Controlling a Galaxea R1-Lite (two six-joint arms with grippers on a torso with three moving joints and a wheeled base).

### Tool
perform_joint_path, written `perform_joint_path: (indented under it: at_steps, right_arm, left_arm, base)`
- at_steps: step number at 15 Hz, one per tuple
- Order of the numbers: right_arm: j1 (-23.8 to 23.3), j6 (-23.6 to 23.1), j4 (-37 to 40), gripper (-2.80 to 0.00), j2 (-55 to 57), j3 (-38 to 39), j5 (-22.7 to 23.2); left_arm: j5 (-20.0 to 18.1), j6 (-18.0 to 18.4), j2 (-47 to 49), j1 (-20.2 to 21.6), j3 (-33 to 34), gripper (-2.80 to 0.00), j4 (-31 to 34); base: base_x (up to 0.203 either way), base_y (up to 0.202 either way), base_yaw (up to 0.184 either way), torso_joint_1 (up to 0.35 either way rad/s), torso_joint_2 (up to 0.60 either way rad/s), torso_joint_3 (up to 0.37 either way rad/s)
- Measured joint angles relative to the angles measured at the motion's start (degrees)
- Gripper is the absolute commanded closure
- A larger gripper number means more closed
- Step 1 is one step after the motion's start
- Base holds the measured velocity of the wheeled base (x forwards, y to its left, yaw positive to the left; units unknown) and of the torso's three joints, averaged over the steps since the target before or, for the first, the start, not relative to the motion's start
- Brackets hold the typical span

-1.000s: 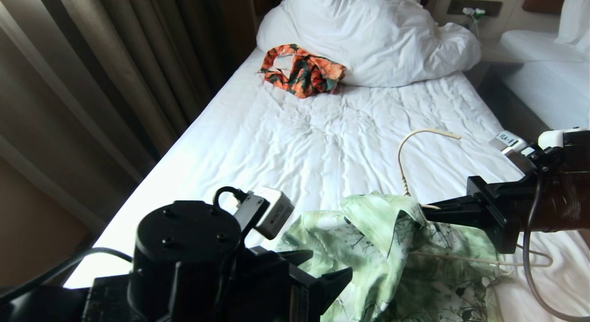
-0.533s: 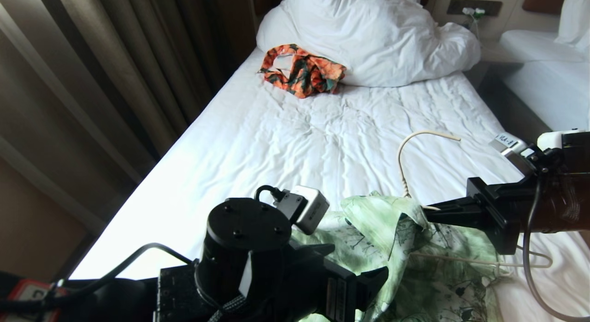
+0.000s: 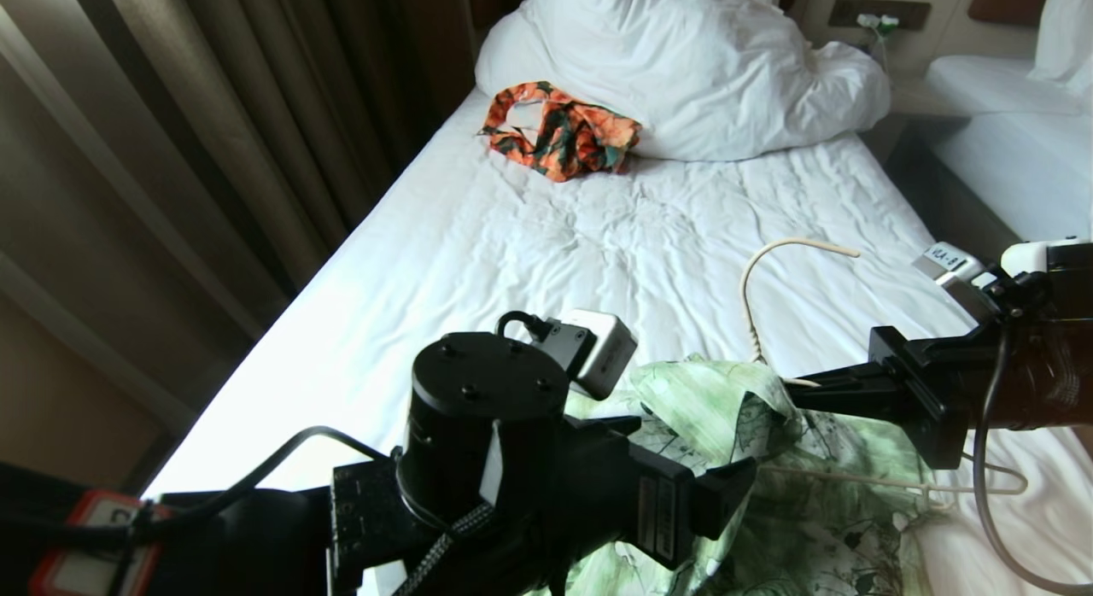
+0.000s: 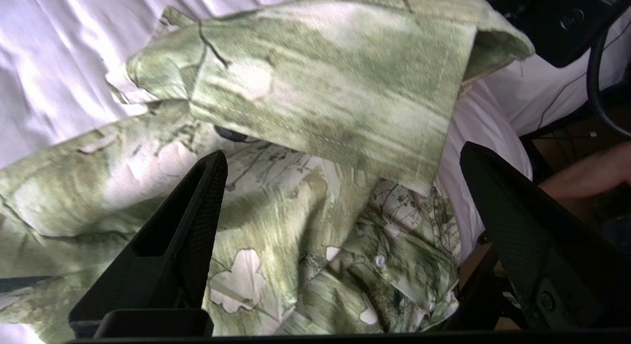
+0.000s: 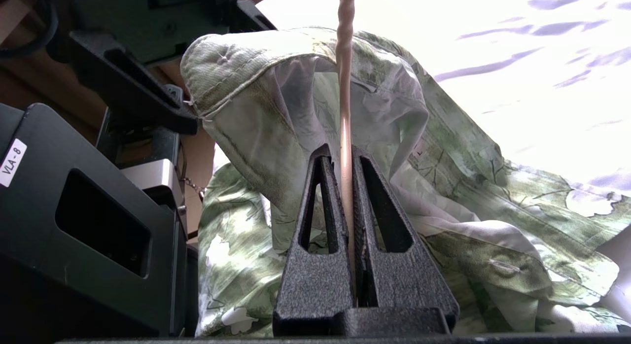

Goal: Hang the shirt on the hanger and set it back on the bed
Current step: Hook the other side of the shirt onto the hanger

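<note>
Curtains (image 3: pixel 213 109) flank the bed (image 3: pixel 512 254); my right end effector (image 5: pixel 346 159) pinches the hanger (image 5: pixel 343 63), while my left end effector (image 4: pixel 340 161) gapes over the shirt (image 4: pixel 320 102), buttons visible only there.

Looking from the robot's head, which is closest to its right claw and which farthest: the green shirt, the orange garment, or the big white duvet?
From the right claw:
1. Green shirt, right at its tips, near end of the bed.
2. Orange garment, far up the bed, left side.
3. White duvet, bunched beyond it at the head end.

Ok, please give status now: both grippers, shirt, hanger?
Right gripper shut on hanger neck. Left gripper open over shirt, holding nothing. Shirt bunched on bed, one hanger arm bare. Nothing blocking.
</note>
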Motion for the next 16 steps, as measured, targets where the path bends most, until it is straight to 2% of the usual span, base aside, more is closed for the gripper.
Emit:
perform_joint_path:
  at_steps: [3, 9, 12, 14, 16]
  right_arm:
    - [-0.02, 0.00, 0.00, 0.00, -0.02, 0.09, 0.17]
    - [0.09, 0.00, 0.04, 0.00, -0.07, 0.35, 0.17]
    - [0.20, 0.02, 0.04, 0.00, -0.07, 0.39, 0.17]
    - [-0.02, 0.07, 0.01, 0.00, -0.05, 0.25, 0.17]
    - [0.04, 0.10, 0.00, 0.00, 0.15, -0.02, 0.17]
  left_arm:
    - [0.13, 2.16, -0.33, 1.73, -1.65, -2.80, -2.50]
    - [0.52, 2.65, -3.43, 3.47, -3.31, -2.80, -2.31]
    - [0.49, 2.58, -4.13, 2.02, -3.76, -2.80, -2.04]
    - [0.41, 2.22, -4.74, 1.60, -0.19, -2.80, -2.13]
    - [0.35, -0.16, -5.44, 0.93, 4.29, -2.80, -2.37]
  base:
    - [0.000, 0.000, 0.000, 0.000, 0.00, 0.000]
    - [0.000, 0.000, 0.000, 0.000, 0.00, 0.000]
    - [0.000, 0.000, 0.000, 0.000, 0.00, 0.000]
    - [0.000, 0.000, 0.000, 0.000, 0.00, 0.000]
    - [0.000, 0.000, 0.000, 0.000, 0.00, 0.000]
